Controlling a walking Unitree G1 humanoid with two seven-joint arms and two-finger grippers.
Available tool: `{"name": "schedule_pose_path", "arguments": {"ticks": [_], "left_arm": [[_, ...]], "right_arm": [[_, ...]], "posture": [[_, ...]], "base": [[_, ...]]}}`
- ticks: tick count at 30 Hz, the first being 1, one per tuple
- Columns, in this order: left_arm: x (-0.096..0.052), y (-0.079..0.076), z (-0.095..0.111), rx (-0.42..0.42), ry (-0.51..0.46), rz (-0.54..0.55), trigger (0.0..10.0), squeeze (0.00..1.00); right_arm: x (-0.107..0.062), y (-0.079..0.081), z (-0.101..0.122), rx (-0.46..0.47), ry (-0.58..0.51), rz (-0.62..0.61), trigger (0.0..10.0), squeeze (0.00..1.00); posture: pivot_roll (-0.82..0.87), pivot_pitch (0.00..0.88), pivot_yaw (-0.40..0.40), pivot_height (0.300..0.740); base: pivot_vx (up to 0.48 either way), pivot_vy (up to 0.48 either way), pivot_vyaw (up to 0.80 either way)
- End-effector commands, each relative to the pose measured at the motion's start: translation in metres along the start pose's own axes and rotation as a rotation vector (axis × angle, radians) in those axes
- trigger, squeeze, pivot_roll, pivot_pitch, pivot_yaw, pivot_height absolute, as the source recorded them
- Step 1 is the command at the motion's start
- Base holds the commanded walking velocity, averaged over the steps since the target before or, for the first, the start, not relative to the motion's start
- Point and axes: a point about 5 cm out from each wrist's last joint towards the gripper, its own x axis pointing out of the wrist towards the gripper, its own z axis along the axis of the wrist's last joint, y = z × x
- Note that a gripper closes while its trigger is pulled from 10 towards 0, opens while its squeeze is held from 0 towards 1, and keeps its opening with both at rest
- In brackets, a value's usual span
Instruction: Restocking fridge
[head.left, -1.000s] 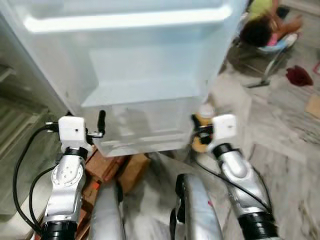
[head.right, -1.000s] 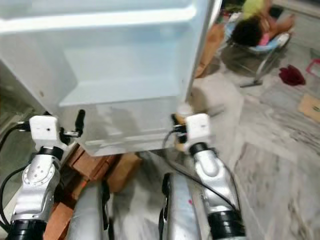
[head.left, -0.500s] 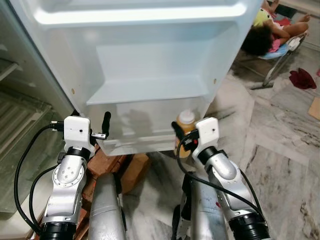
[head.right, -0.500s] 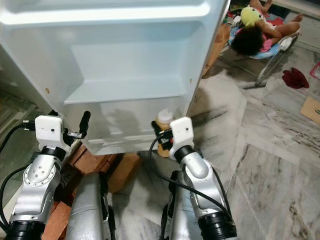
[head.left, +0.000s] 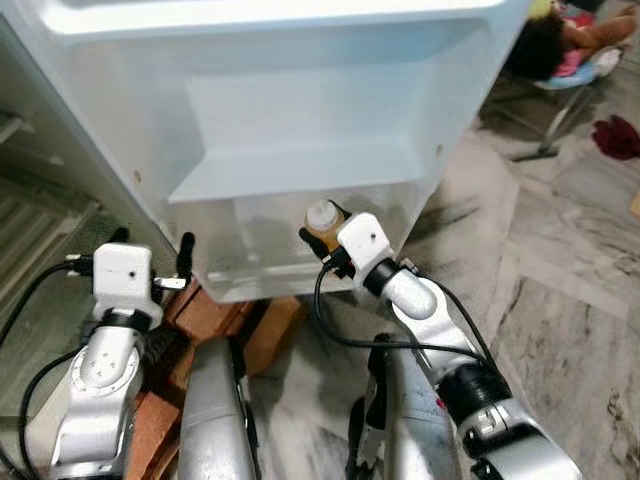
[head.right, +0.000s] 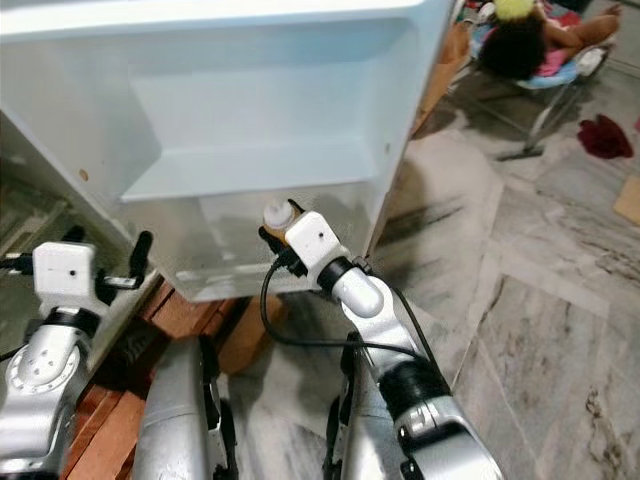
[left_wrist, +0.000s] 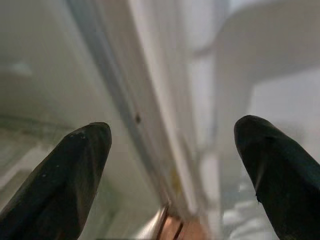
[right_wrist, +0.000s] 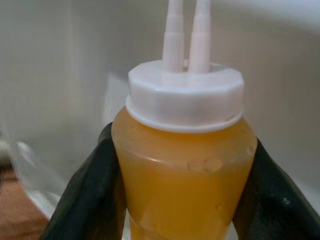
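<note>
A squeeze bottle (head.left: 320, 216) of yellow sauce with a white twin-nozzle cap (right_wrist: 184, 100) is upright in my right gripper (head.left: 318, 232). The gripper is shut on the bottle's body, one black finger (right_wrist: 92, 192) on each side. The bottle is at the front wall of the clear bottom bin (head.left: 255, 255) of the open white fridge door (head.left: 300, 110), cap level with the bin's rim. My left gripper (head.left: 152, 243) stands open low at the door's left edge, holding nothing; its wide-apart fingertips (left_wrist: 75, 165) frame the door edge.
Red bricks (head.left: 215, 310) lie on the floor under the door. Fridge shelves (head.left: 40, 220) are to the left. A person (head.left: 560, 40) sits in a low chair at the back right, with a red cloth (head.left: 618, 135) on the marble floor nearby.
My right gripper has carried the bottle left and forward, from beside the door's right edge to the front of the bottom bin. The view has shifted; the left gripper stays open.
</note>
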Motion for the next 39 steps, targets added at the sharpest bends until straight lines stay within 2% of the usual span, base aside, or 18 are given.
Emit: {"name": "schedule_pose_path", "arguments": {"ticks": [1,3,6,7,14,23,30,34,39], "left_arm": [[-0.004,0.004,0.003,0.008,0.005,0.004,10.0,0.0],[-0.004,0.004,0.003,0.008,0.005,0.006,10.0,0.0],[-0.005,0.005,0.006,0.011,0.009,0.01,10.0,0.0],[-0.006,0.005,0.007,0.012,0.009,0.009,10.0,0.0],[-0.005,0.004,0.008,0.014,0.013,-0.001,10.0,0.0],[-0.003,0.002,0.01,0.012,0.012,-0.011,10.0,0.0],[0.0,0.0,0.01,0.012,0.009,-0.022,10.0,0.0],[0.002,-0.002,0.01,0.01,0.006,-0.027,10.0,0.0],[0.005,-0.003,0.011,0.008,0.0,-0.033,10.0,0.0]], "right_arm": [[0.003,-0.007,-0.002,-0.081,-0.007,-0.032,10.0,0.0],[0.003,-0.011,-0.004,-0.104,0.005,-0.047,10.0,0.0],[0.001,-0.016,-0.013,-0.185,0.029,-0.055,10.0,0.0],[-0.002,-0.019,-0.017,-0.247,0.042,-0.062,10.0,0.0],[-0.02,-0.033,-0.037,-0.346,0.118,-0.106,10.0,0.0],[-0.041,-0.046,-0.052,-0.336,0.182,-0.171,10.0,0.0],[-0.073,-0.064,-0.071,-0.261,0.274,-0.329,10.0,0.0],[-0.08,-0.066,-0.075,-0.277,0.3,-0.354,10.0,0.0],[-0.09,-0.07,-0.081,-0.234,0.341,-0.412,10.0,0.0]], "posture": [[0.17,0.301,-0.026,0.56],[0.18,0.304,-0.027,0.56],[0.18,0.313,-0.023,0.56],[0.19,0.315,-0.021,0.56],[0.18,0.315,-0.014,0.56],[0.18,0.312,-0.006,0.56],[0.16,0.303,0.004,0.56],[0.16,0.298,0.008,0.56],[0.15,0.288,0.009,0.56]], "base": [[0.0,0.0,0.0],[0.0,0.0,0.0],[0.0,0.0,0.0],[0.0,0.0,0.0],[0.0,0.0,0.0],[0.0,0.0,0.0],[0.0,0.0,0.0],[0.0,0.0,0.0],[0.0,0.0,0.0]]}}
